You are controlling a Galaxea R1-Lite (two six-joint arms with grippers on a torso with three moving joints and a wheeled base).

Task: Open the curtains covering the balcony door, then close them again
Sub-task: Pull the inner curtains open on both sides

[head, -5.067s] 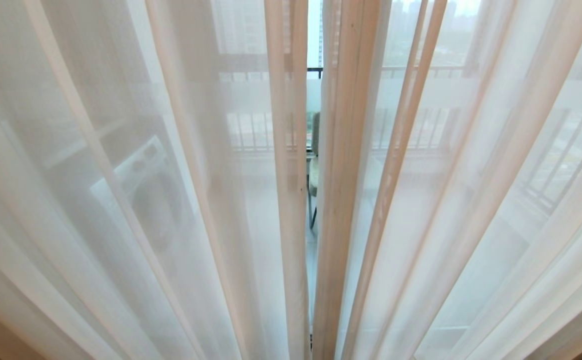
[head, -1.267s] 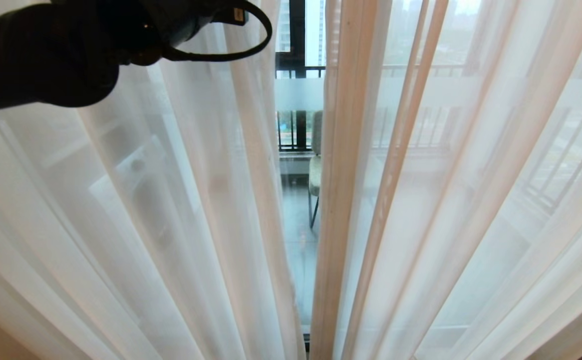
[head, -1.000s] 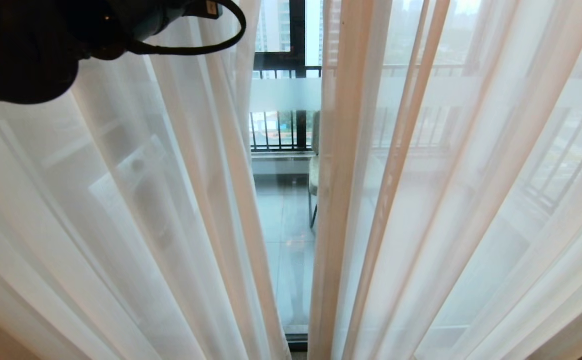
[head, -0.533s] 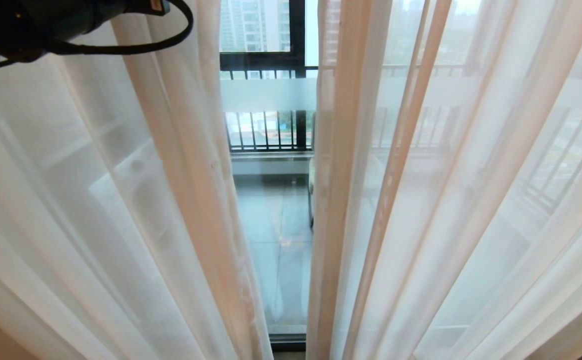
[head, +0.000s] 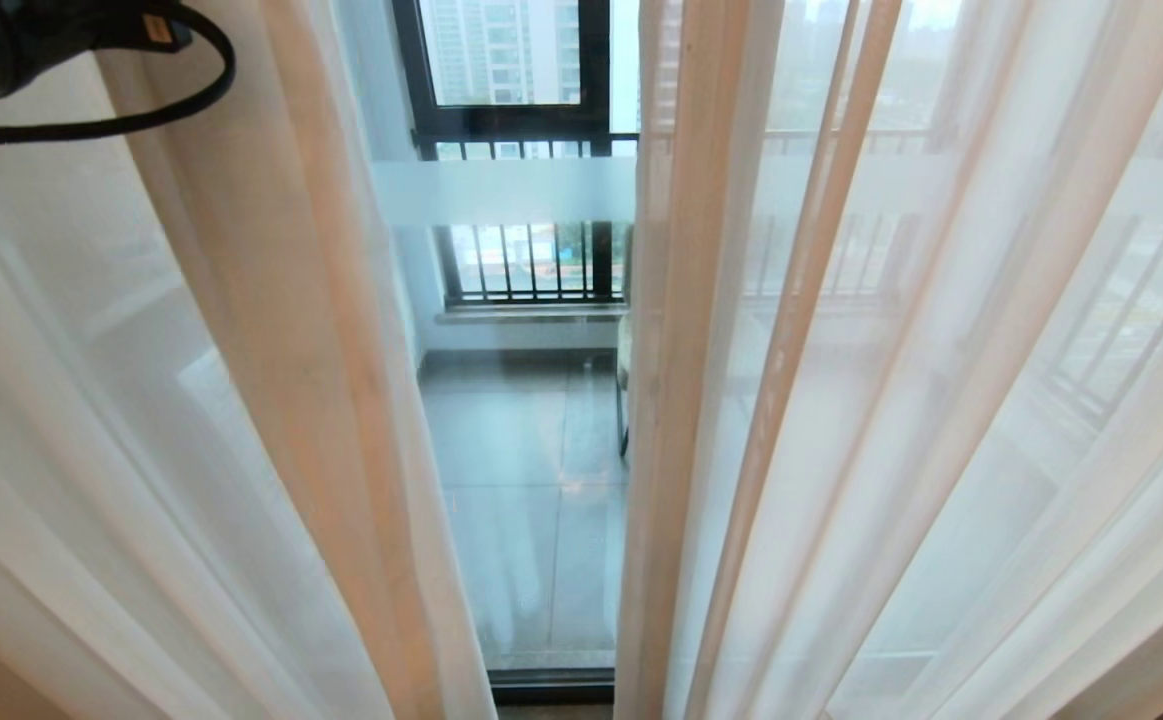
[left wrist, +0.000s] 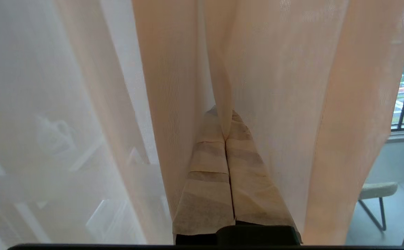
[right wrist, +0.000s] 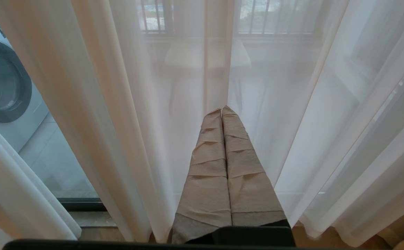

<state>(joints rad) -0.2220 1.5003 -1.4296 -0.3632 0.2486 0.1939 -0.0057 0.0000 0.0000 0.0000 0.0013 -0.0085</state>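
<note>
The curtains in view are thin white sheers. The left sheer panel (head: 271, 330) is gathered toward the left; the right sheer panel (head: 841, 350) hangs undisturbed. Between them the balcony door glass (head: 531, 480) shows, with its frosted band (head: 501, 190). My left arm (head: 1, 50) is at the top left corner of the head view. In the left wrist view my left gripper (left wrist: 223, 114) is shut, with a fold of the left sheer panel (left wrist: 174, 86) pinched between its tape-wrapped fingertips. My right gripper (right wrist: 222, 110) is shut on nothing, low in front of the right sheer panel (right wrist: 292, 104).
Beyond the glass are a tiled balcony floor, a dark-framed window with bar railing (head: 511, 110) and a chair (left wrist: 375, 191). A washing machine (right wrist: 0, 80) stands on the balcony's left side. The door's dark bottom frame (head: 551, 685) meets wooden floor (right wrist: 396, 232).
My left arm has swung further left with the left sheer's edge in its grip. The gap between the panels has widened, baring more glass and balcony floor. The right panel has not moved.
</note>
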